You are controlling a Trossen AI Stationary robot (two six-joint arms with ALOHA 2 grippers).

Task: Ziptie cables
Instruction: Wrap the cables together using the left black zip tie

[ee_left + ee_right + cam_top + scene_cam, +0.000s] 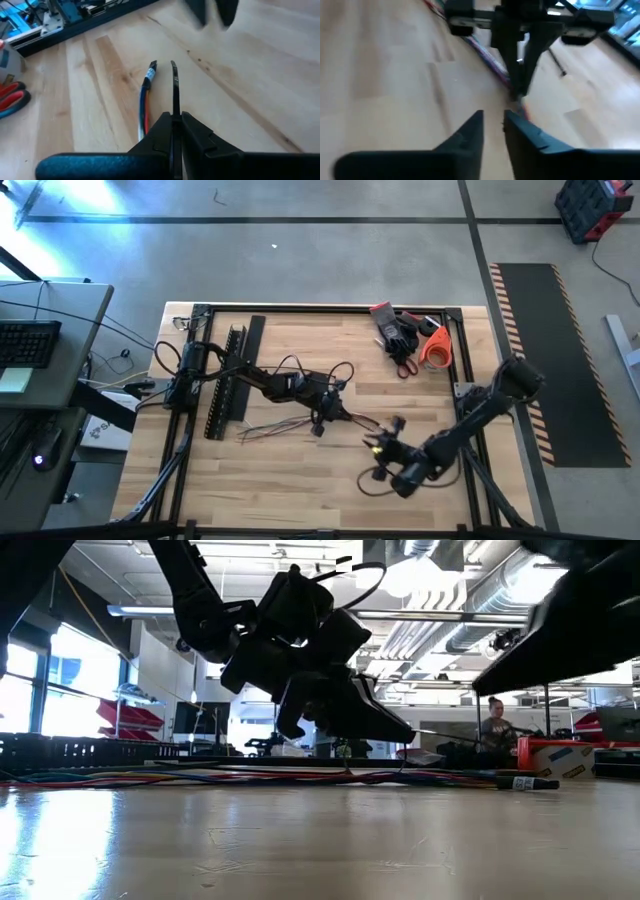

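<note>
The cables (285, 425), a bunch of thin dark, reddish and whitish wires, lie flat on the wooden table's middle. Their labelled end (149, 75) shows in the left wrist view, and they run along the table in the low view (250, 778). My left gripper (335, 412) hangs just above that end, shut on a thin black zip tie (175, 90). My right gripper (385, 442) is a little nearer the table's near right side. Its fingers (494, 127) are narrowly open and empty, pointing at my left gripper (520, 55). My left gripper pinches the zip tie between its two fingers (176, 125). The tie runs along the fingers and sticks out straight ahead of them. Its free end (173, 64) lies beside the cables' labelled end. I cannot tell whether the tie touches the table.
A long black comb-slotted rail (228, 380) and a flat black strip (250, 350) lie at the table's left. Black gloves (392, 328), red-handled scissors (402, 360) and an orange tape roll (437, 348) lie at the far right. A black frame (330, 308) edges the table.
</note>
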